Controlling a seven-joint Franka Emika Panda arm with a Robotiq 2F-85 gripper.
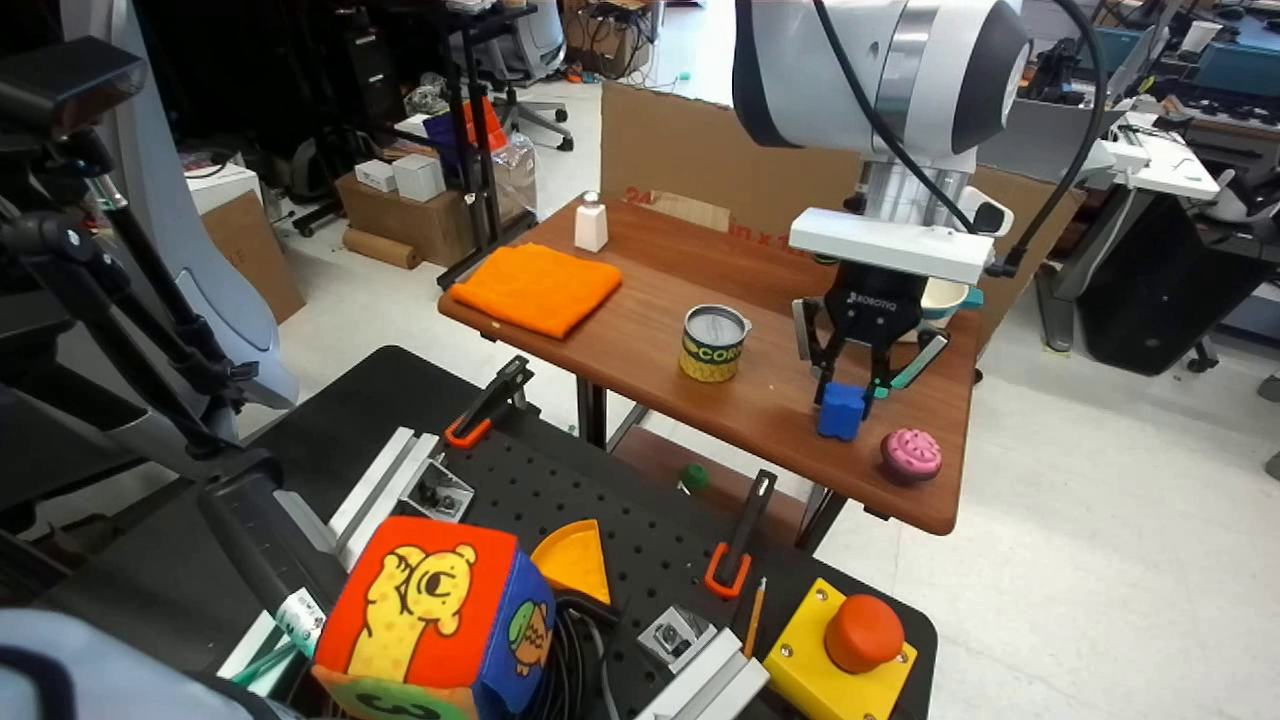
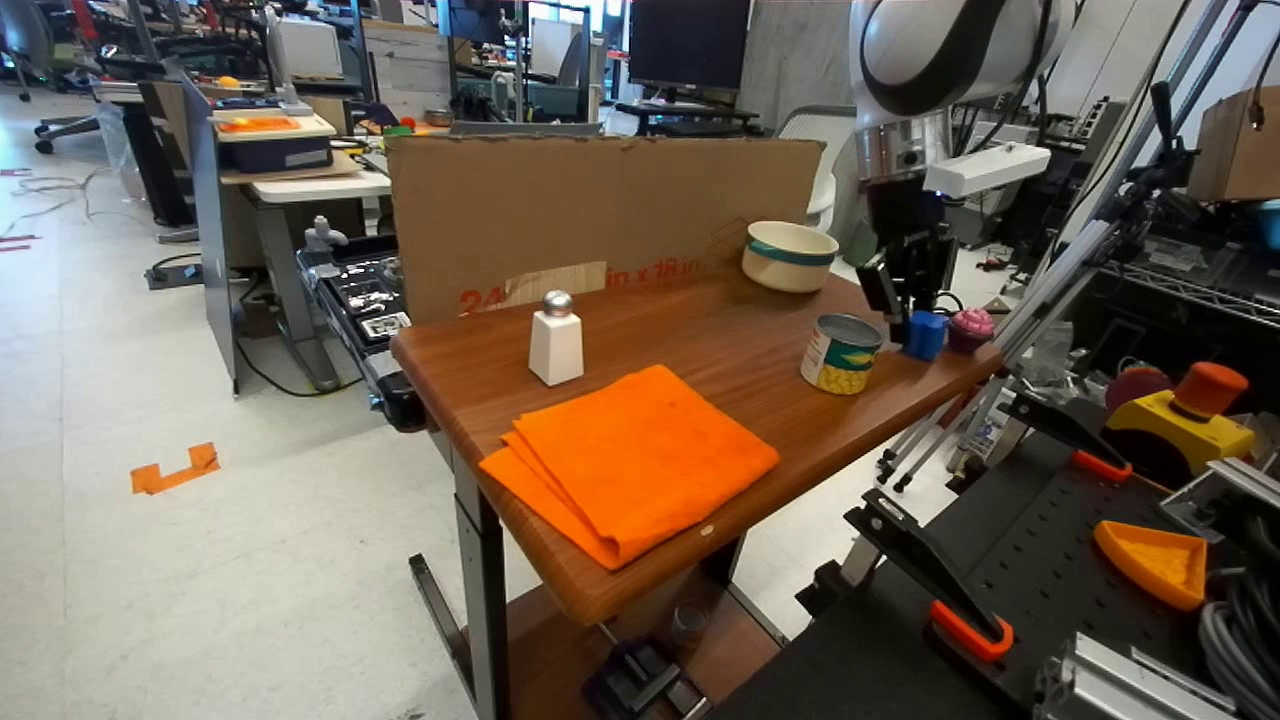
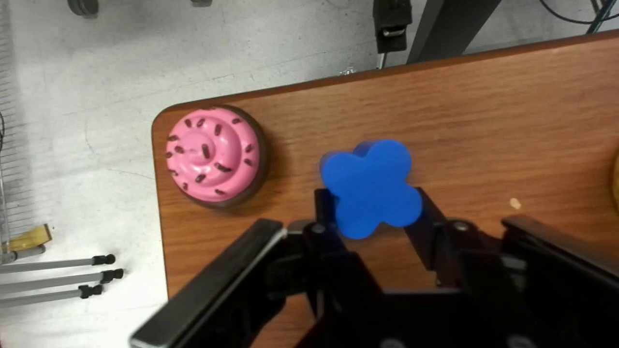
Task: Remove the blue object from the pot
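Table (image 2: 680, 320) with pot (image 2: 788, 264), can (image 2: 840, 356), cupcake (image 3: 215, 157), shaker (image 2: 556, 346), cloth (image 2: 635, 460)

Orange cloth (image 2: 640, 455), corn can (image 1: 712, 345), pink cupcake (image 3: 213, 154)

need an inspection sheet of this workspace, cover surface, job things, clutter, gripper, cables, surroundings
Surface: brown table; a small pale mark shows in the wrist view.
Blue object: outside the pot, near a table corner; whether it touches the tabletop is unclear.
Pot: on the table, close to the cardboard panel.
Clutter: pink-topped cupcake, apart from the blue object; corn tin; folded orange cloth; white shaker.
Gripper: opening, with the blue object between its fingers.
Cables: black cable along the arm; cable bundle on the black bench.
Surroundings: yellow box with a red button on that bench.
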